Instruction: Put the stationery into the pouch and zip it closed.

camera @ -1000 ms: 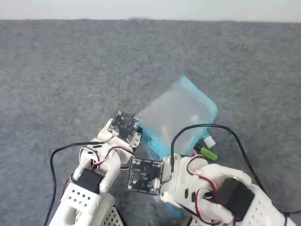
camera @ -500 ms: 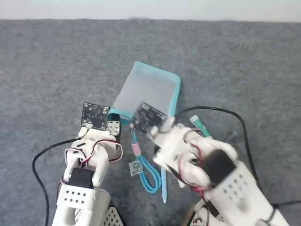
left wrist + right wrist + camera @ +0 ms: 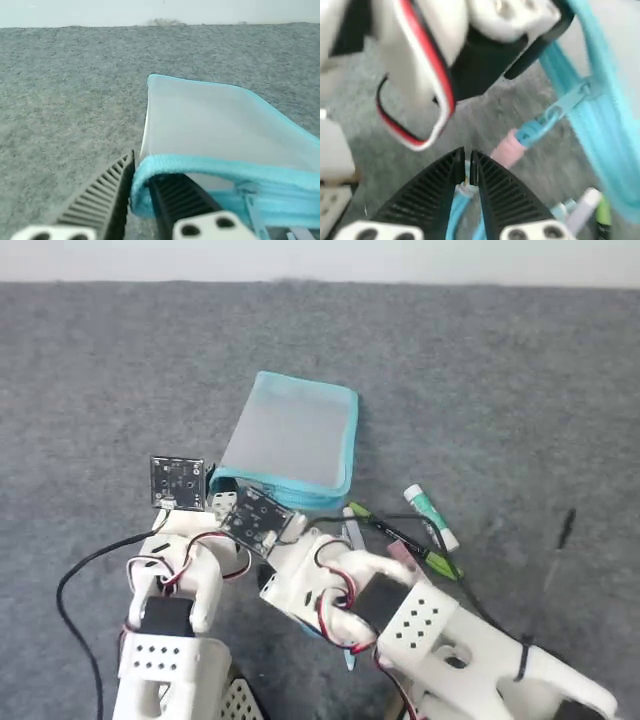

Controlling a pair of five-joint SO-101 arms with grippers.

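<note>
1. Left jaws are clamping the pouch by its near left corner.
2. Right jaws are near its blue cord.
3. Glue stick and pen are lying outside, right; pulling now risks zipping them out.

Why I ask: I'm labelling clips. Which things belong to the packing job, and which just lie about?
Job: pouch, glue stick, pen, blue cord; left gripper pinching the pouch, right gripper near the cord.
Just lying about: grey carpet.
</note>
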